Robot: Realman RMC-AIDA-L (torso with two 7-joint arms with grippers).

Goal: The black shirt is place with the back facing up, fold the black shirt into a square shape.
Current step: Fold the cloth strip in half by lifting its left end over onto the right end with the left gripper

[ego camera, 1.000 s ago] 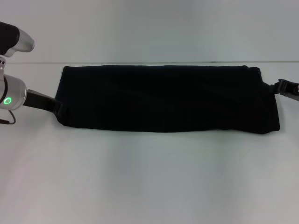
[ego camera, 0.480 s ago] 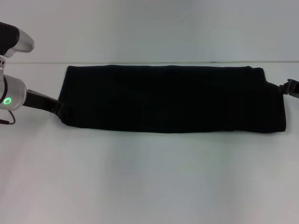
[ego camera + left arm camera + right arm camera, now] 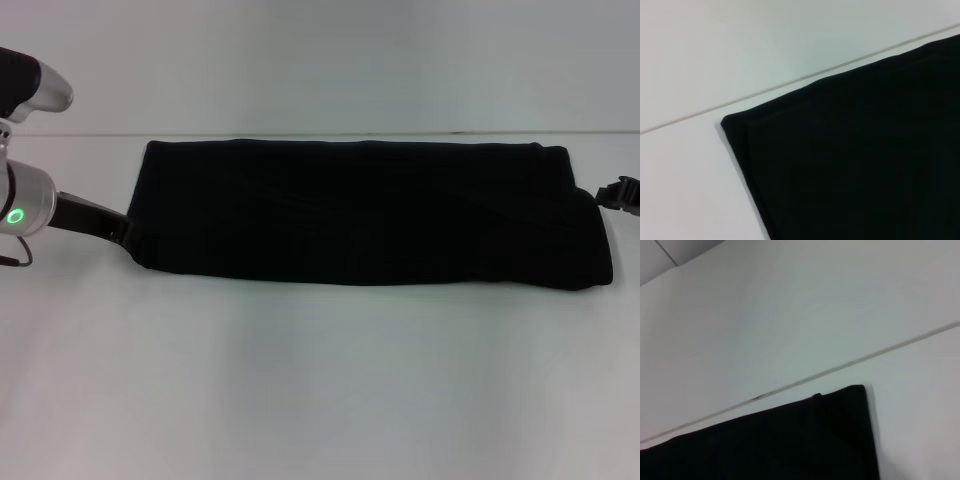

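The near half of the tabletop (image 3: 320, 400) lies bare before you; beyond it the black shirt (image 3: 360, 210) stretches as a long, low band across the middle, running almost from the left edge toward the right edge, its far hem close along the back edge of the tabletop. It is already doubled over on itself, so you are looking at a strip that, by the look of it, wants its two short ends brought together to make the square. Expect soft, light cloth that sags, drags and slips layer over layer, with nothing stiff to push against; take it at the corners of the short ends, pinching through every layer at once. Your left hand (image 3: 128, 233) sits at the shirt's left end near the front corner, touching the cloth; you cannot tell whether it is spread or pinching fabric. Your right hand (image 3: 612, 194) is at the right end by the far corner, just beside the cloth, and its grip cannot be told either. The wrist views show only the shirt's corners.
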